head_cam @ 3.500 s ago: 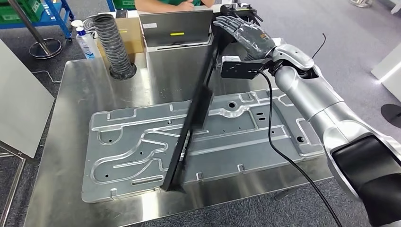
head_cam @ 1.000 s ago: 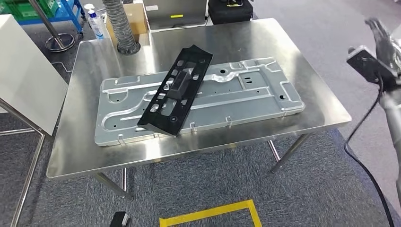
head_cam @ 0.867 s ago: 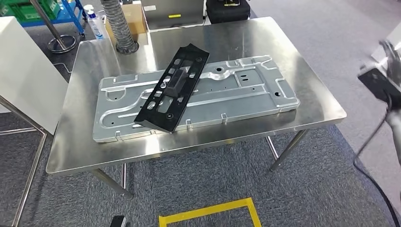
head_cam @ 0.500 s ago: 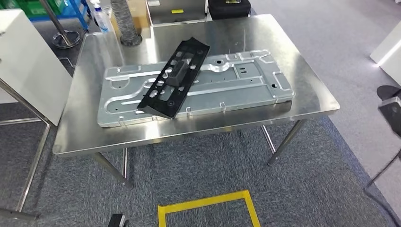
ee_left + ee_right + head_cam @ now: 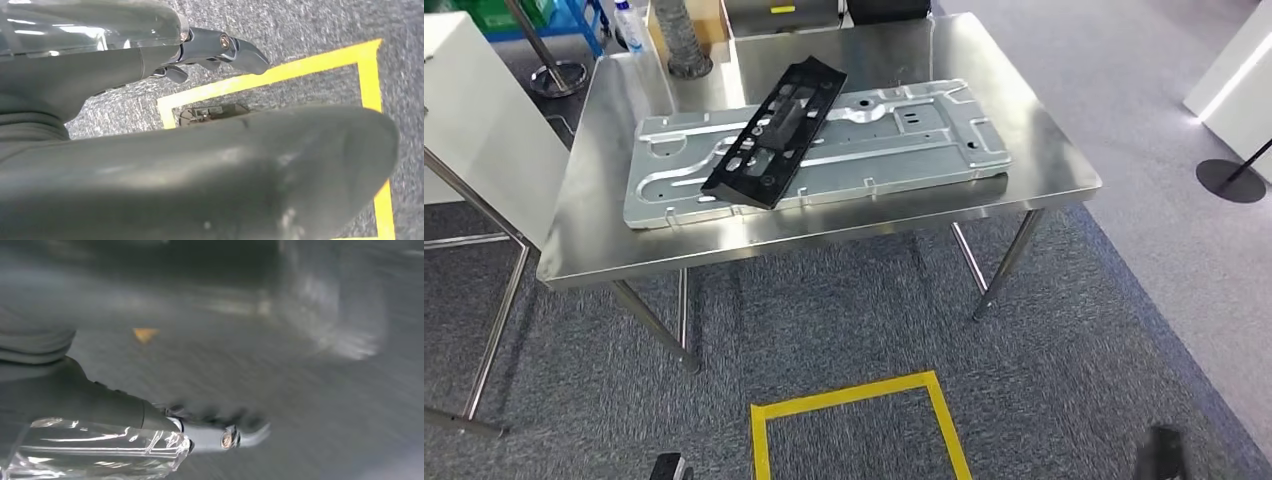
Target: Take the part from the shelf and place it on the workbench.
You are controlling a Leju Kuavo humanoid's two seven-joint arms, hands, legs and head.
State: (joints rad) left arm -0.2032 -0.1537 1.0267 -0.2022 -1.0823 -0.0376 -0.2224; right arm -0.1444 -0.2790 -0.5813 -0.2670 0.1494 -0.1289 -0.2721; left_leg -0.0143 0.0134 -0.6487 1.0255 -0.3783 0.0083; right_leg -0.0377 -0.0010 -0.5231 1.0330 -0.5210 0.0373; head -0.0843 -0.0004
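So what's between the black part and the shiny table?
In the head view, the big silver metal plate lies between them: the black part rests on it, and it rests on the table.

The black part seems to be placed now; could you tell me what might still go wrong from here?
The black perforated part lies diagonally across the stamped metal panel, one end raised, so a knock to the workbench might slide it. Walking blind, the robot could trip near the yellow floor tape.
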